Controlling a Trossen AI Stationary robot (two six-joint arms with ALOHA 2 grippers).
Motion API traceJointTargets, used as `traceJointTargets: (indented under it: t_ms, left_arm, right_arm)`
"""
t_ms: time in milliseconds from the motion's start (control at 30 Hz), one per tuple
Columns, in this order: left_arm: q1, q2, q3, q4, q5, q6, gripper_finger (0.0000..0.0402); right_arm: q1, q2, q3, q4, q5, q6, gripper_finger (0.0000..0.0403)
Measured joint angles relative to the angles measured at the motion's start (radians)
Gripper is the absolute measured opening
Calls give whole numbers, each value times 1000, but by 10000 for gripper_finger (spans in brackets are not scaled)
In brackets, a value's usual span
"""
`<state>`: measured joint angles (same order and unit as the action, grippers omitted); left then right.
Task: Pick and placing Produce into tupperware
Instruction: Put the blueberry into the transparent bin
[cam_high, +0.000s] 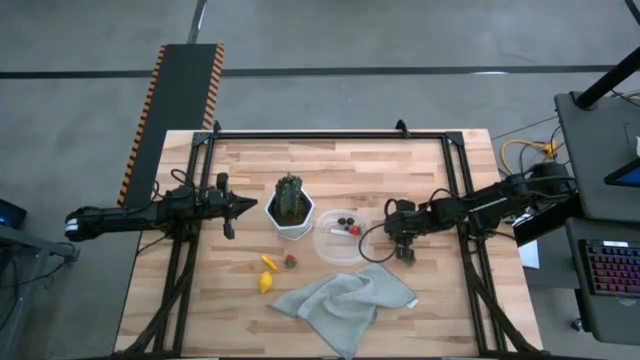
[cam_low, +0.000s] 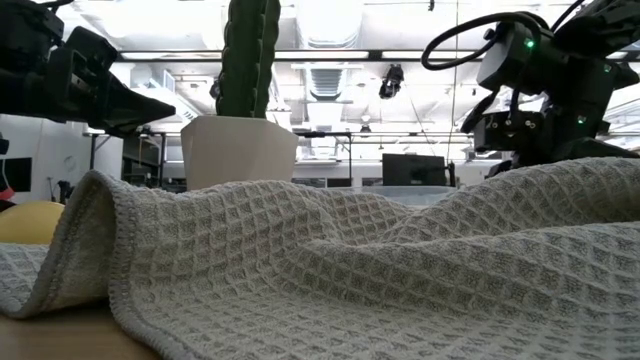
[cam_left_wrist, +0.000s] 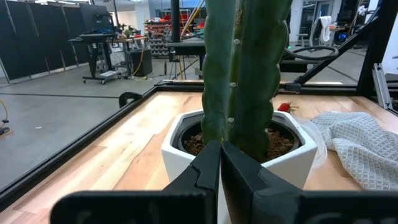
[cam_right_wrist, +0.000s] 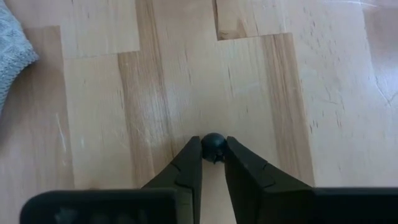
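The clear tupperware tub (cam_high: 326, 250) stands right of the white cactus pot (cam_high: 290, 215) and holds dark berries (cam_high: 345, 219) and a red strawberry (cam_high: 354, 229). Two yellow pieces (cam_high: 266, 282) and a strawberry (cam_high: 290, 262) lie on the table in front of the pot. My right gripper (cam_right_wrist: 213, 154) is right of the tub (cam_high: 404, 248), pointing down, shut on a dark round berry (cam_right_wrist: 213, 143). My left gripper (cam_left_wrist: 221, 158) (cam_high: 238, 207) is shut and empty, level, just left of the pot. My right gripper pinches the dark round berry by its two sides (cam_right_wrist: 205, 147) between the free ends of its two fingers. The fingers come from above, pointing down at the bare wood. Whether the berry rests on the table or is lifted clear, I cannot tell.
A grey waffle cloth (cam_high: 345, 298) lies crumpled near the front edge, just in front of the tub and the right gripper; it fills the low view (cam_low: 350, 260). The tall green cactus (cam_left_wrist: 245, 68) stands close before the left gripper. A black frame (cam_high: 330, 135) rims the table.
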<state>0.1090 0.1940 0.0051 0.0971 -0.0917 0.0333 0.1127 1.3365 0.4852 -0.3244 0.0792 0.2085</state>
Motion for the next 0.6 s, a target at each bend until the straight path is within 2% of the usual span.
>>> traceJointTargets:
  t_ms: [600]
  left_arm:
    - [0, 1, 0, 0, 0, 0, 0]
  right_arm:
    - [0, -44, 54, -6, 1, -38, 47]
